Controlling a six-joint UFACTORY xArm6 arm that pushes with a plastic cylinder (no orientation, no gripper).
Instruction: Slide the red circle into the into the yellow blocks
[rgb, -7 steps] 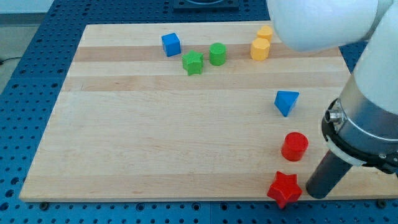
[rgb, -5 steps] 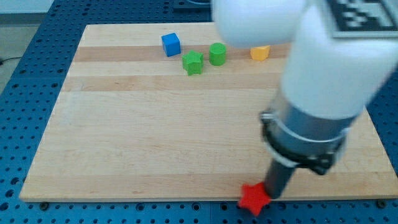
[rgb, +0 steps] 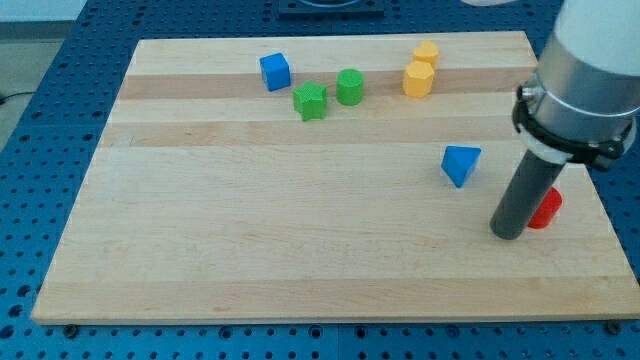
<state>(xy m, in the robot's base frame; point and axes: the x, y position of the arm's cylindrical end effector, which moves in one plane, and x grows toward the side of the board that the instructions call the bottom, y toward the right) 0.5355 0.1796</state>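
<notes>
The red circle (rgb: 546, 208) lies near the view's right edge of the wooden board (rgb: 300, 230), partly hidden behind my rod. My tip (rgb: 507, 234) rests on the board just left of and slightly below the red circle, touching or nearly touching it. Two yellow blocks (rgb: 418, 78) (rgb: 427, 53) sit close together at the view's top, right of centre, far above the red circle. A blue triangular block (rgb: 459, 163) lies between them, up and left of my tip.
A blue cube (rgb: 275, 71), a green star-like block (rgb: 310, 101) and a green cylinder (rgb: 349, 87) sit at the view's top centre. The board's right edge is close to the red circle.
The rod swept left along the board's bottom edge with the red star, then returned right. The red star is gone from view. The red circle now lies further right and higher.
</notes>
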